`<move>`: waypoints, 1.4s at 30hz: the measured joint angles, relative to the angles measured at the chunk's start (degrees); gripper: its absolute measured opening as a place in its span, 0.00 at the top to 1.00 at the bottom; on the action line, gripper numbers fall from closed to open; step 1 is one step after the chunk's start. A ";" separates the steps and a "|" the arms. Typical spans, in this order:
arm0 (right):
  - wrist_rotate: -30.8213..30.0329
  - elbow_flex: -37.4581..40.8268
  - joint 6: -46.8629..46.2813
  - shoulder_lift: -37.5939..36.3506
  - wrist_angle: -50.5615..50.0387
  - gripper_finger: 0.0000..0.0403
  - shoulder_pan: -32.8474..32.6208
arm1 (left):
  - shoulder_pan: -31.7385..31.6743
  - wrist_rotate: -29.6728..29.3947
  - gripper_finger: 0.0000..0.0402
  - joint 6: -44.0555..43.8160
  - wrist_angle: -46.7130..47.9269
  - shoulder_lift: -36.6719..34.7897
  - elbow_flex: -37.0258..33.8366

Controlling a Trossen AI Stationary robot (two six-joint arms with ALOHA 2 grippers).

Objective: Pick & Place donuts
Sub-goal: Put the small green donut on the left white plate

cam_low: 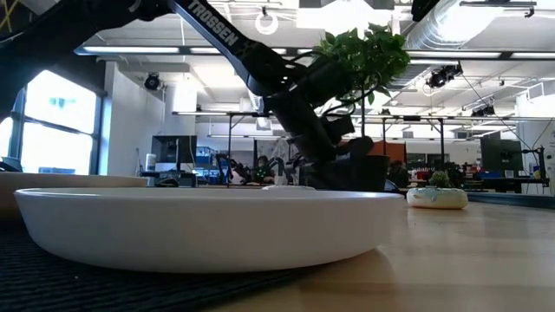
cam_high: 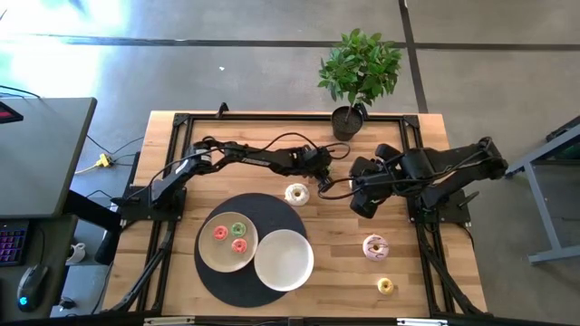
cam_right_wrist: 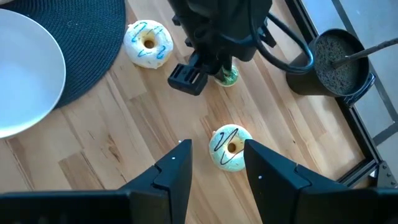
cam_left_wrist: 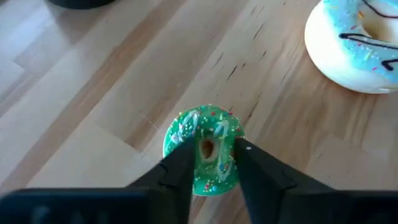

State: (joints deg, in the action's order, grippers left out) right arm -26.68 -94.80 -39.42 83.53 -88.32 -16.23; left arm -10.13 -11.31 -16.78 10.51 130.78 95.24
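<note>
My left gripper (cam_left_wrist: 210,149) reaches down near the table's far middle (cam_high: 319,169) and is closing on a small green sprinkled donut (cam_left_wrist: 204,124), which the right wrist view shows under it (cam_right_wrist: 227,76). My right gripper (cam_right_wrist: 214,163) is open and hovers above a cream donut with blue icing (cam_right_wrist: 230,147) without touching it. A second cream donut (cam_high: 296,193) lies flat at the edge of the dark mat. A pink donut (cam_high: 375,245) and a tiny yellow one (cam_high: 385,286) lie on the wood to the right. Three tiny donuts sit on the beige plate (cam_high: 210,255). My left gripper's two fingers are still closing at the green donut, the left one overlapping its top, and don't pinch it yet. The fingers come from above, pointing down. The donut lies flat with its hole facing up; whether it is lifted off the wood, I cannot tell.
A white plate (cam_high: 284,272) and the beige plate rest on a round dark mat (cam_high: 213,281) at the near middle. A potted plant (cam_high: 348,122) stands at the far edge, close behind both grippers. Bare wood lies free at the near right.
</note>
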 joint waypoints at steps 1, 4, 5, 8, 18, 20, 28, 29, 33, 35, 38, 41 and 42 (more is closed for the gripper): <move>0.00 0.00 0.00 0.00 0.01 0.65 0.00 | 0.00 0.00 0.79 -0.04 0.05 0.00 0.00; 0.02 0.00 -0.02 0.00 0.03 0.65 0.00 | 0.04 0.15 0.93 -0.08 0.03 0.00 -0.02; 0.01 0.00 0.00 0.02 0.03 0.65 0.00 | 0.08 0.11 0.96 -0.08 0.01 0.00 -0.04; 0.01 0.00 0.00 0.02 0.05 0.65 0.00 | 0.04 0.09 0.97 -0.10 0.08 -0.23 -0.11; 0.00 0.02 0.00 0.02 0.09 0.65 0.00 | 0.82 0.72 0.99 -0.22 2.94 -0.89 -0.11; 0.02 0.02 0.00 0.02 0.09 0.65 0.00 | 1.22 2.45 0.99 -0.27 7.68 -3.17 -0.39; 0.02 0.02 -0.01 0.02 0.24 0.65 0.00 | 5.41 0.73 1.00 0.56 20.08 -11.62 -0.13; 0.04 0.02 -0.08 0.02 0.27 0.65 -0.01 | 6.02 0.53 1.00 0.52 23.89 -13.27 -0.07; 0.08 0.02 -0.48 0.04 0.29 0.65 -0.04 | 9.78 -2.85 1.00 0.11 38.65 -18.11 -0.09; 0.07 0.02 -0.54 0.02 0.29 0.65 -0.04 | 12.29 -6.36 1.00 -2.51 46.83 -20.17 -0.36; 0.07 0.02 -0.61 0.02 0.31 0.65 -0.04 | 16.60 -10.92 1.00 -6.35 53.28 -24.37 -0.22; 0.06 0.02 -0.63 0.03 0.41 0.65 -0.04 | 21.65 -13.29 1.00 -10.66 56.96 -29.51 -1.73; 0.04 0.02 -0.63 0.02 0.45 0.65 -0.04 | 23.40 -13.35 1.00 -12.34 57.26 -30.98 -2.81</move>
State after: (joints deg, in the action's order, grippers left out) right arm -26.63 -94.78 -40.05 83.55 -87.87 -16.27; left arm 13.27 -24.67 -29.12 67.77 99.80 92.43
